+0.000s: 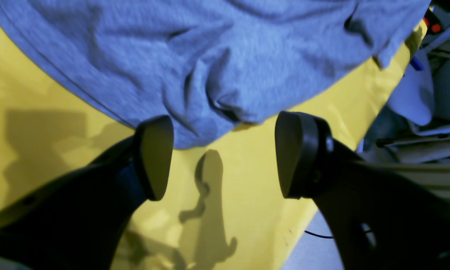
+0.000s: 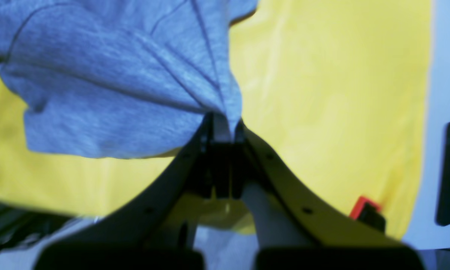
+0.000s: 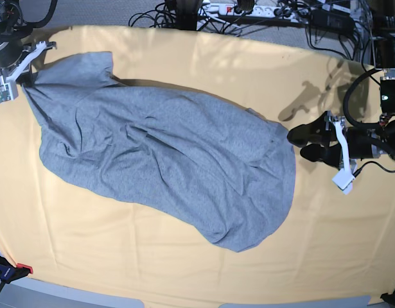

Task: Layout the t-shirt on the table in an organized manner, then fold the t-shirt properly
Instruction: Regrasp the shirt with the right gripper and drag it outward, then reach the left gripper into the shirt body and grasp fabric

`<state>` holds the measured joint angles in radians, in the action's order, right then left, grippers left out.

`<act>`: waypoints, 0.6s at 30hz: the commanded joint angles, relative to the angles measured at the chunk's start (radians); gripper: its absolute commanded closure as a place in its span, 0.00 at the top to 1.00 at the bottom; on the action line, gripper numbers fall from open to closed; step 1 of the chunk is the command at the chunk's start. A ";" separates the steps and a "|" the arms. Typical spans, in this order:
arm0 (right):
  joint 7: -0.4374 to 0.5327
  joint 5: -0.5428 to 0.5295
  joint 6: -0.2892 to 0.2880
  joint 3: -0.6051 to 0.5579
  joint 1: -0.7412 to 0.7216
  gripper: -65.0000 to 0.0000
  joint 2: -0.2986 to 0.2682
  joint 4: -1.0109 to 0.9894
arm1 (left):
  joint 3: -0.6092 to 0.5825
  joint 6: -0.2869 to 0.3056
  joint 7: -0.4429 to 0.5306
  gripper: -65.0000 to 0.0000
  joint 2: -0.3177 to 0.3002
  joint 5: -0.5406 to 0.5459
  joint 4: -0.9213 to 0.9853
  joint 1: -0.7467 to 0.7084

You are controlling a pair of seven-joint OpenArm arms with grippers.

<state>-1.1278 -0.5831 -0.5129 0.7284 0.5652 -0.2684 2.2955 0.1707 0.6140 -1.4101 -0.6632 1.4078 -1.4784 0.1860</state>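
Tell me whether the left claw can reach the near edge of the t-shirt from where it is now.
Probably yes: the left claw is open just short of the t-shirt edge, with only bare table between.

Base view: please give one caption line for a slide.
Right gripper pinches the t-shirt; open left gripper waits beside it.
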 commanded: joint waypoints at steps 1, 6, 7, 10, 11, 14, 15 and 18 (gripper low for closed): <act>0.032 0.021 0.023 0.007 0.002 0.00 -0.014 0.015 | 0.009 0.006 0.014 0.68 -0.018 0.043 -0.014 0.001; 0.075 0.134 0.138 0.007 -0.007 0.00 -0.014 0.015 | 0.009 0.049 0.014 0.68 -0.008 0.076 -0.014 -0.085; 0.087 0.170 0.165 0.007 -0.017 0.00 -0.014 0.015 | 0.009 0.049 0.014 0.68 -0.005 0.076 -0.014 -0.098; 0.096 0.225 0.219 0.007 -0.063 0.00 -0.014 0.015 | 0.009 0.050 0.014 0.68 -0.001 0.076 -0.014 -0.125; 0.096 0.223 0.220 0.007 -0.077 0.00 -0.014 0.015 | 0.009 0.050 0.014 0.68 -0.001 0.076 -0.014 -0.131; 0.096 0.217 0.218 0.007 -0.109 0.00 -0.014 0.015 | 0.009 0.083 0.014 0.68 0.005 0.076 -0.014 -0.156; 0.096 0.217 0.219 0.007 -0.119 0.00 -0.014 0.015 | 0.008 0.084 0.014 0.68 0.009 0.076 -0.014 -0.164; 0.096 0.217 0.217 0.007 -0.138 0.00 -0.014 0.015 | 0.008 0.084 0.014 0.68 0.043 0.076 -0.014 -0.175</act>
<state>-1.0573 -0.3737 -0.2993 0.7284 0.4294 -0.2684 2.2955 0.1707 0.6930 -1.4101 -0.6037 1.4586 -1.4784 -0.0059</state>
